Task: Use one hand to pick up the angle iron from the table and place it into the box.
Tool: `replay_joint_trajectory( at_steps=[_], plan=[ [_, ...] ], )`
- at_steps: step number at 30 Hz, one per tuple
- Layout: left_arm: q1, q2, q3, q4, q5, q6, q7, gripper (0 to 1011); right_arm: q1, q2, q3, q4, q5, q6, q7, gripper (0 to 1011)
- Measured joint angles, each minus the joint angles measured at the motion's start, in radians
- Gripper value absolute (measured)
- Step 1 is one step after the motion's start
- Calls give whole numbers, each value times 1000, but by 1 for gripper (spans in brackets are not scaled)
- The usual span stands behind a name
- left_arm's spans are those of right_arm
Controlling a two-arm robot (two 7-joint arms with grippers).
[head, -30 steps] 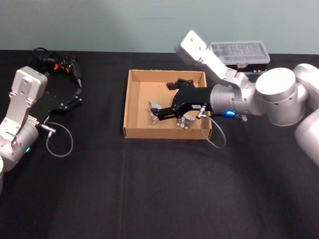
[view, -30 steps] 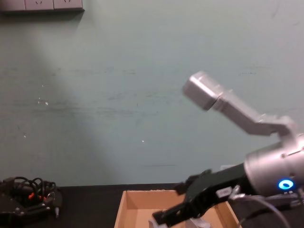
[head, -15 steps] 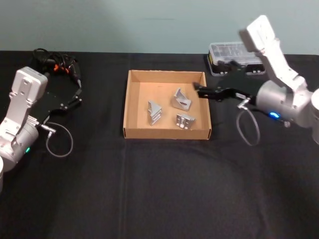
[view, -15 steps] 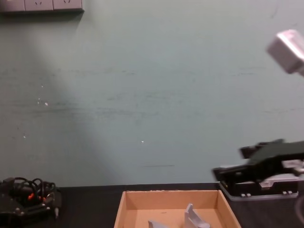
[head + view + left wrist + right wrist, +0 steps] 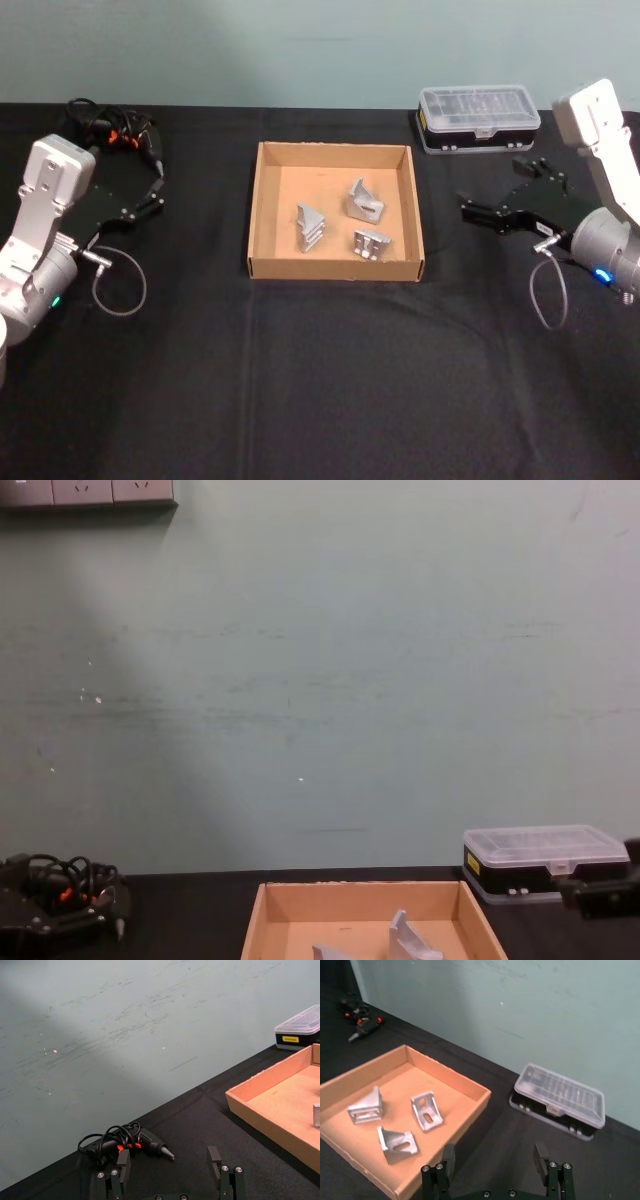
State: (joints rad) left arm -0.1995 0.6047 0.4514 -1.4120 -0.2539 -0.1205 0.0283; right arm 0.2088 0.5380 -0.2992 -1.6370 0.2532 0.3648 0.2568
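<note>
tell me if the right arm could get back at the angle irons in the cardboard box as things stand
Probably yes. The right pincer hangs open beside the shallow tan cardboard box, apart from it, and the three silver metal angle irons lie uncovered behind low walls, nothing between.

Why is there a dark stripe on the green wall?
Chest view: a dark slanting band of shadow on the wall, from the upper left toward the lower middle. Left wrist view: the same wall is darker along a diagonal. Head view: the black table is evenly lit, without glare.
</note>
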Motion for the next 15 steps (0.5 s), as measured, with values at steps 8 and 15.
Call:
replay_joint_trajectory(
  at_steps=[8,15],
  plan=[
    [0,0,0,0,0,0,0,1000,-22,-9,19,16,-7,0,-12,1000],
    [0,0,0,0,0,0,0,1000,-18,-8,15,14,-7,1,-11,1000]
  ],
)
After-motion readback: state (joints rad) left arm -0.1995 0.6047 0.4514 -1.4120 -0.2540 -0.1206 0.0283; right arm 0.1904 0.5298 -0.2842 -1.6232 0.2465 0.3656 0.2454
